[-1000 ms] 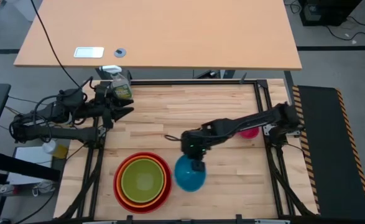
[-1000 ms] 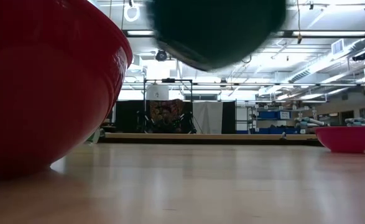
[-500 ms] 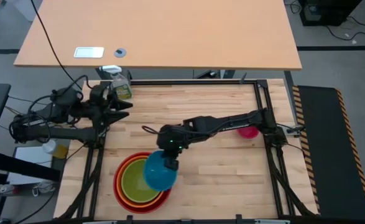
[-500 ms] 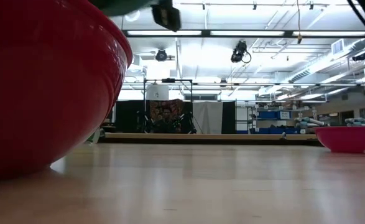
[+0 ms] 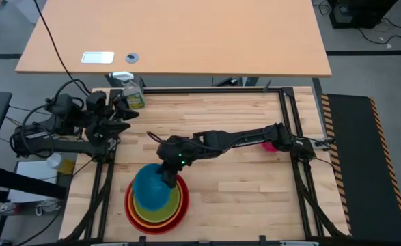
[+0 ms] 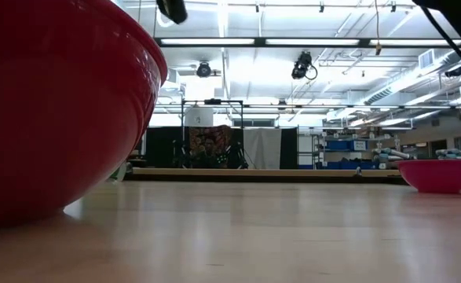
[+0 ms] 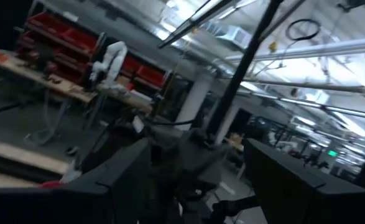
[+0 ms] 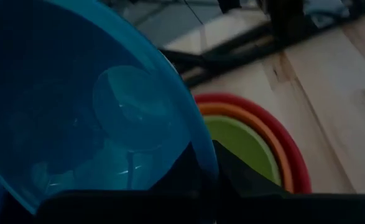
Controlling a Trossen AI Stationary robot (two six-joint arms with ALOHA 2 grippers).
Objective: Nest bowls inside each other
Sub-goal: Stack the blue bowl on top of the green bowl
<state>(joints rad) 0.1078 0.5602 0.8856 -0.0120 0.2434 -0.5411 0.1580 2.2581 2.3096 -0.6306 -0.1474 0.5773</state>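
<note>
A stack of bowls stands near the table's front left: a red bowl [image 5: 128,205] holding an orange bowl [image 5: 181,202], which holds a green bowl [image 8: 244,146]. Over the stack a blue bowl [image 5: 149,190] hangs tilted, with my right gripper [image 5: 167,175] shut on it. The red bowl's wall [image 6: 57,102] fills the left of the low view. A pink bowl [image 6: 440,174] rests on its base at the table's right, partly under the right arm in the high view. My left gripper [image 5: 123,113] stands open at the far left, holding nothing. My right gripper pinches the blue bowl's rim [image 8: 202,146] between its two fingers, one finger inside the bowl and one outside. The fingers slant down from the table's right side. The bowl hangs tilted, its hollow toward the gripper, clear of the table and above the stack.
A yellow-green spray bottle [image 5: 132,96] stands at the far left corner, just beyond my left gripper. Black frame rails [image 5: 292,137] run along the table's edges. Bare wood [image 5: 248,198] lies right of the stack.
My right gripper has carried the blue bowl up and toward the table's left edge, from beside the stack to over it, and the bowl has tipped further. My left gripper has tipped upward in place and stays open.
</note>
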